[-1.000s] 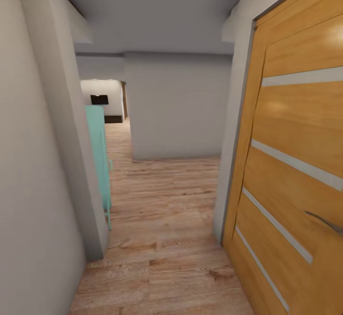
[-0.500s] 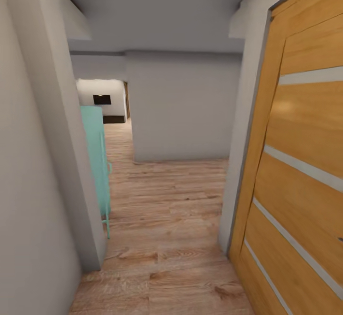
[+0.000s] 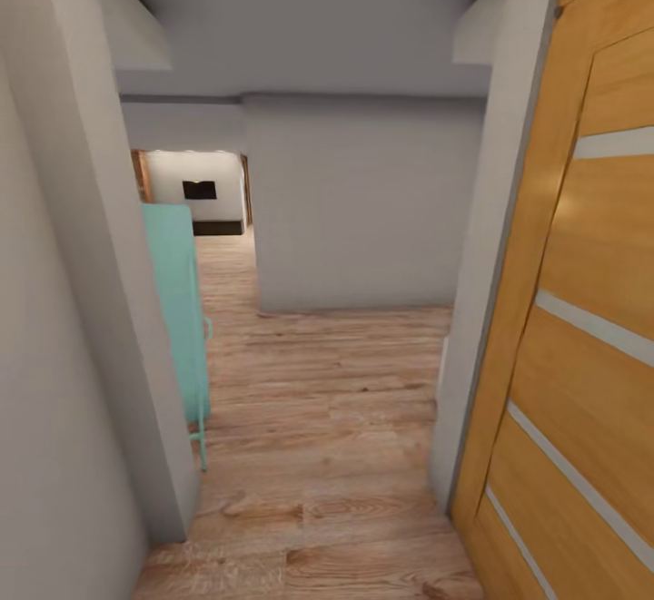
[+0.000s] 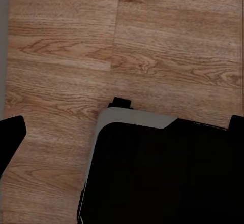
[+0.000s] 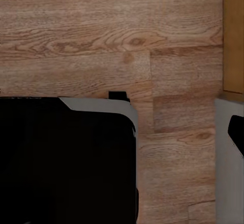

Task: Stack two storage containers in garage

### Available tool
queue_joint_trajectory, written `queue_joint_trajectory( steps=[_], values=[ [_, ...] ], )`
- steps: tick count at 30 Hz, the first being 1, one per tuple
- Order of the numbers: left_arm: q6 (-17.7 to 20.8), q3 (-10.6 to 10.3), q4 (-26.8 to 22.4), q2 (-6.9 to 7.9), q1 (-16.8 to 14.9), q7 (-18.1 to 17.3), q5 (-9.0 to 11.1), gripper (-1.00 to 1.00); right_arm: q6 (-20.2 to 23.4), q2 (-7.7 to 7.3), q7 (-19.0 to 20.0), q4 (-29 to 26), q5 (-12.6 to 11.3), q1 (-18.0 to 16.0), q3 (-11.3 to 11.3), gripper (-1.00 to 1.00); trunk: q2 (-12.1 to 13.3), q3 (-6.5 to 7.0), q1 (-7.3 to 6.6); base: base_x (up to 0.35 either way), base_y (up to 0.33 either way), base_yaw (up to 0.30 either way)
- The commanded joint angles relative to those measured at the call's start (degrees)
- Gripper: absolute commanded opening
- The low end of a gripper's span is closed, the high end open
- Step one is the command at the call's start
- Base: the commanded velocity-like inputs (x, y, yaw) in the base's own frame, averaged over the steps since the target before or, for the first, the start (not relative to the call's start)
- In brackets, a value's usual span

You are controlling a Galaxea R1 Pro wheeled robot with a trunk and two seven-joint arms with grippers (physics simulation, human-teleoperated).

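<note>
Left fingers (image 4: 11, 141): just black slivers seen at the margins of the left wrist view, so can't tell if spread or pressed together. Nothing seen between them. Right fingers (image 5: 237, 132): one dark sliver only in the right wrist view; same, can't tell.

Below both wrist cams: black robot base w/ pale grey rim (image 4: 162, 178), standing on light wood plank floor (image 3: 318, 418). In right wrist view, a strip of orange wood and a grey upright edge just beside the base, so tight on that side. In left wrist view, bare planks all round the base's visible corner.

Head view, outward:
- 3 o'clock: orange-wood door w/ narrow horizontal glass slits (image 3: 581, 355), i.e. the garage's door, very near, running out of frame. White-grey door jamb (image 3: 481, 309) just beside its near edge.
- 9 o'clock: plain white-grey wall pillar (image 3: 91, 309), close, its corner edge meeting the floor near 7 o'clock.
- 10 o'clock, just behind that pillar: mint-green folded ironing board stood upright, with thin legs (image 3: 177, 309), edge jutting into the passage.
- 12 o'clock: open planks between ironing board and jamb, then a grey facing wall block (image 3: 363, 210) closing off the way ahead.
- 11 o'clock: narrower corridor past the block's corner, leading to a lit white far room w/ dark rectangle on its wall (image 3: 195, 190).
- Above: grey ceiling (image 3: 300, 19), w/ lower bulkheads on both sides.
</note>
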Motion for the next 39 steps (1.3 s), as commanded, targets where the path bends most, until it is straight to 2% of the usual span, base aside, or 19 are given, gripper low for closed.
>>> queue_joint_trajectory(
  steps=[1, 25, 31, 39],
  values=[
    [-0.2, -0.2, 0.1, -0.02, 0.0, 0.1, 0.4, 1.0, -0.3, 0.04, -0.2, 0.2, -0.4, -0.1, 0.5, 1.0, 0.0, -0.02, 0.05, 0.322, 0.0, 0.0],
    [-0.1, -0.2, 0.1, 0.07, 0.0, 0.1, 0.4, 1.0, -0.3, 0.36, -0.1, 0.2, -0.2, -0.1, 0.4, 1.0, 0.0, -0.02, 0.05, 0.322, 0.0, 0.0],
    [-0.2, -0.2, 0.1, 0.07, 0.0, 0.1, 0.4, 1.0, -0.3, 0.26, -0.2, 0.2, -0.2, -0.1, 0.4, 1.0, 0.0, -0.02, 0.05, 0.322, 0.0, 0.165],
    [-0.2, -0.2, 0.1, 0.07, 0.0, 0.1, 0.4, 1.0, -0.3, 0.19, -0.2, 0.2, -0.2, -0.1, 0.4, 1.0, 0.0, -0.02, 0.05, 0.322, 0.0, 0.028]
  ],
)
